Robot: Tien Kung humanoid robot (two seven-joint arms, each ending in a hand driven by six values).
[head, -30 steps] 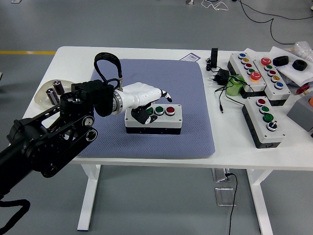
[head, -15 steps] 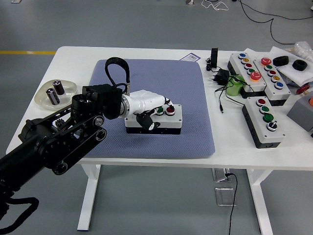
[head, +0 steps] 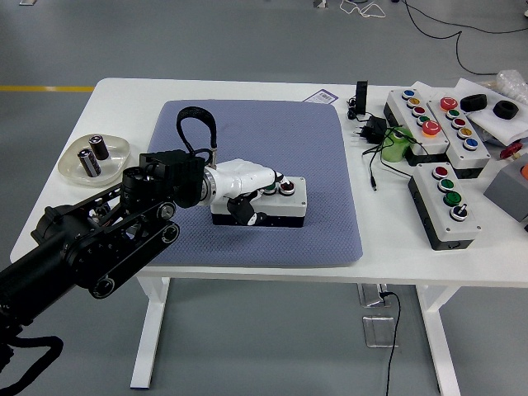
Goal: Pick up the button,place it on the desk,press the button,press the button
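A grey-and-black button box (head: 290, 204) with green and red buttons lies on the blue-grey mat (head: 264, 140) in the middle of the table. My left hand (head: 262, 183), white with black fingertips, rests on top of the box's left half, fingers curled down over the buttons and covering the left ones. The red button (head: 285, 187) shows just right of the fingertips. The hand holds nothing. My right arm is out of view.
Three more button boxes (head: 445, 202) sit at the right with a black plug and cable (head: 371, 132) and a green object (head: 398, 145). A dish with batteries (head: 93, 157) stands at the left edge. Black items lie at the far right corner (head: 487, 106).
My left arm has lowered; the hand has settled further down onto the box's left buttons. The box has stayed in place.
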